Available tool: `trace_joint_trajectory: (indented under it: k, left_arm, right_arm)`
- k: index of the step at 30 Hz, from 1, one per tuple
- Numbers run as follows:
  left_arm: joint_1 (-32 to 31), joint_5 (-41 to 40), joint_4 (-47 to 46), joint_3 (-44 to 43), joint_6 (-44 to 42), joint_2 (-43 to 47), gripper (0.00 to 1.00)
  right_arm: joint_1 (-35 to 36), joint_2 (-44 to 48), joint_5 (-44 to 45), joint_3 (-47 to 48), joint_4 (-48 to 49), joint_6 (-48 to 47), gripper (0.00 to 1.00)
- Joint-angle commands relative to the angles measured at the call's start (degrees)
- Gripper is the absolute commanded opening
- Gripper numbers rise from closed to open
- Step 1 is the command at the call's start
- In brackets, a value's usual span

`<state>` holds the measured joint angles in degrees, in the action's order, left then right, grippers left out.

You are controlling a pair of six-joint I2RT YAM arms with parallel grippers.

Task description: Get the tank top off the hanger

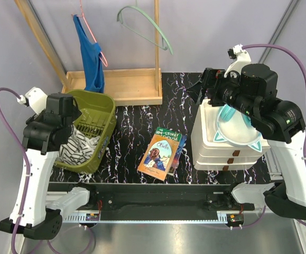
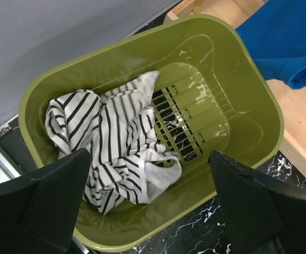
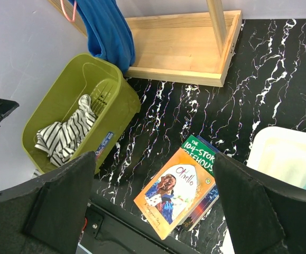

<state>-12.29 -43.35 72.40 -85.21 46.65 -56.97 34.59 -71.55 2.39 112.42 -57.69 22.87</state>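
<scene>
A blue tank top [image 1: 92,53] hangs from a pink hanger [image 1: 93,33] on the wooden rack at the back left; its hem shows in the left wrist view [image 2: 285,42] and the right wrist view [image 3: 108,32]. An empty green hanger [image 1: 142,24] hangs beside it. A black-and-white striped garment [image 2: 110,137] lies crumpled in the olive basket [image 2: 42,84]. My left gripper [image 2: 148,159] hovers open well above that garment, holding nothing. My right gripper [image 3: 154,159] is open and empty, high over the table's right side [image 1: 203,87].
Three books [image 1: 162,153] lie on the black marbled table at centre. A white drawer unit [image 1: 221,153] with white-and-teal headphones [image 1: 237,129] on top stands at the right. The rack's wooden base [image 1: 131,84] sits behind the basket [image 1: 108,114].
</scene>
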Motion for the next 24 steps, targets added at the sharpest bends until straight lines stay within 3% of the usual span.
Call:
trace_joint_trajectory:
  k: [1,2,3,6,7,10,15,24]
  left_arm:
    - [0.17,7.82,-7.07,-5.66,-5.84,-0.60,0.99]
    - [0.17,11.24,-9.27,-6.97,-7.70,-0.51,0.99]
    - [0.25,21.37,-12.51,-7.34,-10.07,-0.25,0.99]
    - [0.17,39.15,-27.80,-7.52,-12.55,2.20,0.93]
    - [0.25,41.14,-35.67,-6.99,-10.81,2.48,0.91]
    - [0.25,38.44,-39.96,-8.82,-6.59,-0.32,0.91]
    - [0.34,32.03,-40.67,-19.37,-4.21,-11.90,0.91]
    - [4.37,33.67,-43.75,-34.40,-0.96,-31.51,0.87]
  right_arm:
    - [-0.22,-0.61,-0.72,0.87,2.67,-0.55,1.00]
    - [-0.22,-0.70,-0.64,1.13,2.67,-0.72,1.00]
    - [-0.22,-0.70,-0.72,1.31,2.67,-0.90,1.00]
    - [-0.22,-1.05,-0.99,2.01,2.41,-1.69,1.00]
    - [-0.22,-1.22,-1.07,2.27,2.23,-1.95,1.00]
    - [-0.22,-1.75,-1.60,3.85,1.18,-2.31,1.00]
    - [-0.22,-1.84,-2.22,4.65,-0.05,-2.92,1.00]
    - [-0.22,-2.02,-3.45,5.88,-1.63,-3.71,1.00]
